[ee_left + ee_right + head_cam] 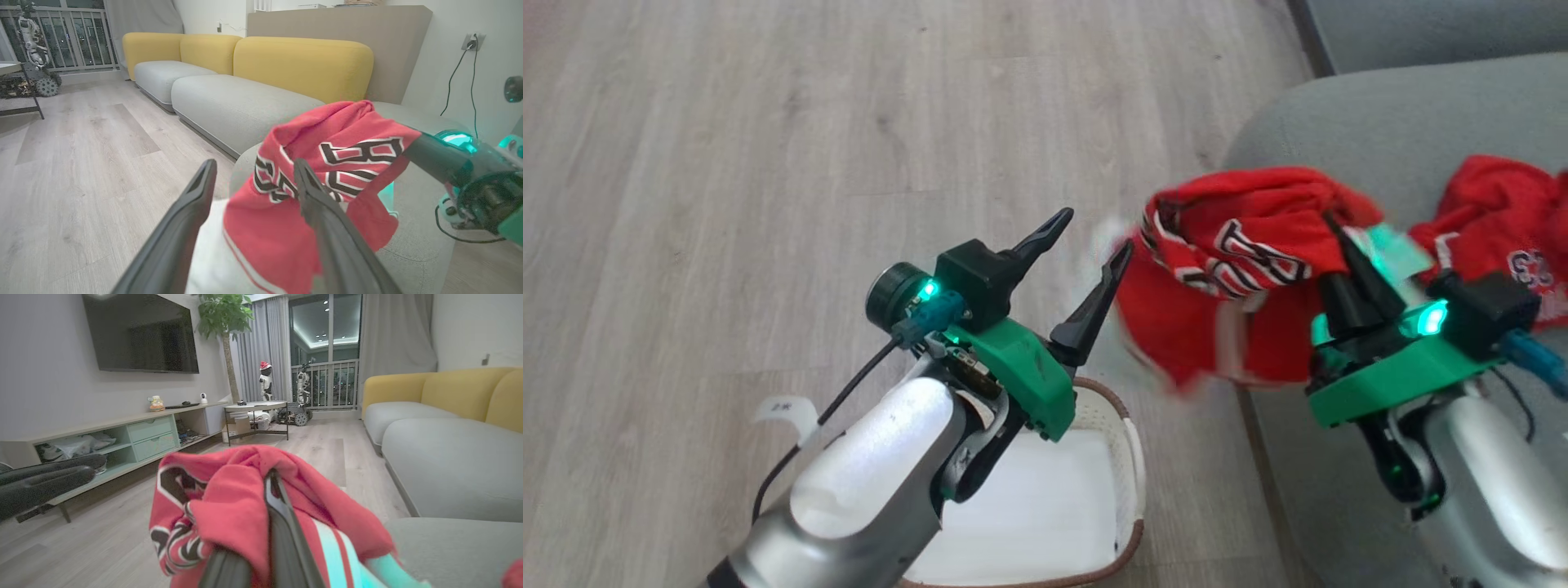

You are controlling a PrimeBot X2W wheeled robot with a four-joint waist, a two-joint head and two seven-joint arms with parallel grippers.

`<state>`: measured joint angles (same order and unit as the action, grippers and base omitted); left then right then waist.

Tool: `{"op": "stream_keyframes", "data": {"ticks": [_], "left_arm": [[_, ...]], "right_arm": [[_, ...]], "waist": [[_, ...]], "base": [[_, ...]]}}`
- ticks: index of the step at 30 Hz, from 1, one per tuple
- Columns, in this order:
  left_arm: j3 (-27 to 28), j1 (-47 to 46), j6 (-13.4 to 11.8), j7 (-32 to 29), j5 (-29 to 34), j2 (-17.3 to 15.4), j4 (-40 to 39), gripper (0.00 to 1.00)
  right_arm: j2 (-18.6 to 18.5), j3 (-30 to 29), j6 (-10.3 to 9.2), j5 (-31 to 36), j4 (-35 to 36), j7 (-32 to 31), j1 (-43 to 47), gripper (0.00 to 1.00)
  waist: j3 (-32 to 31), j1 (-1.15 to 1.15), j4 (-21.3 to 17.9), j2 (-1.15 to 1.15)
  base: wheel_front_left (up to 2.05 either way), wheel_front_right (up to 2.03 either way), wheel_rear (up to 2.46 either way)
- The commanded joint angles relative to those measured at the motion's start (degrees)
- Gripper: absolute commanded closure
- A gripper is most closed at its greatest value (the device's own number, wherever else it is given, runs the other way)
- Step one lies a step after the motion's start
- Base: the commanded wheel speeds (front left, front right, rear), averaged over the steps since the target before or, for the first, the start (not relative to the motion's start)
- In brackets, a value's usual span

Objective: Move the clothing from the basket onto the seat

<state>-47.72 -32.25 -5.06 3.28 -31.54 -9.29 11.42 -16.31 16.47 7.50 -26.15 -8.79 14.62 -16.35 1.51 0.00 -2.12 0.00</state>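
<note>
**R claw** [1339, 237]: sitting right of centre in the head view. Its fingers are pressing together w/ no gap and pinching a bunched fold of the lettered garment [1241, 269]. The red cloth is draping over the fingertips and to their left. It is hanging in the air across the edge of the seat [1380, 114], approx. half over the cushion and half over the floor [768, 122]. In the right wrist view the lettered garment [229, 498] is wrapping both sides of the R claw [271, 490], hiding only the left finger's tip.

**L claw** [1096, 230]: pointing toward upper right at frame centre. Its jaws are standing wide apart and gripping nothing. The right-hand fingertip is lying just beside the garment's left edge (contact cannot be told; that edge is blurred). In the left wrist view the L claw [254, 169] is pointing at the lettered garment [347, 139], which is hanging mostly to the right of the gap and behind the right-hand finger.

**Second garment** [1494, 212]: lying on the seat at the right edge of the head view, behind the R claw's wrist.

**Basket** [1131, 457]: standing on the floor at bottom centre, below the L claw, w/ its white liner showing.
</note>
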Motion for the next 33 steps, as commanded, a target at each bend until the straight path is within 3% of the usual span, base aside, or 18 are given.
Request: {"op": "stream_keyframes", "data": {"ticks": [1,24,33], "left_arm": [[1.9,-1.4,0.0,0.8,0.0,-0.8,-1.9,0.00],[-0.5,-3.2,0.8,3.9,1.9,-0.2,2.2,0.00],[-1.0,-3.7,1.2,5.0,1.5,0.8,4.7,0.00]], "right_arm": [[-0.9,-0.1,-0.01,0.8,2.7,0.4,-0.7,1.00],[-4.1,-7.5,-0.01,0.0,12.7,0.4,1.2,1.00],[-4.2,-8.2,-0.01,-0.3,14.4,0.4,1.4,1.00]], "waist": [[0.1,0.00,-1.5,0.00],[2.8,0.00,-22.1,0.00],[3.4,0.00,-26.9,0.00]], "base": [[0.00,0.00,0.00],[0.00,0.00,0.00],[0.00,0.00,0.00]]}}
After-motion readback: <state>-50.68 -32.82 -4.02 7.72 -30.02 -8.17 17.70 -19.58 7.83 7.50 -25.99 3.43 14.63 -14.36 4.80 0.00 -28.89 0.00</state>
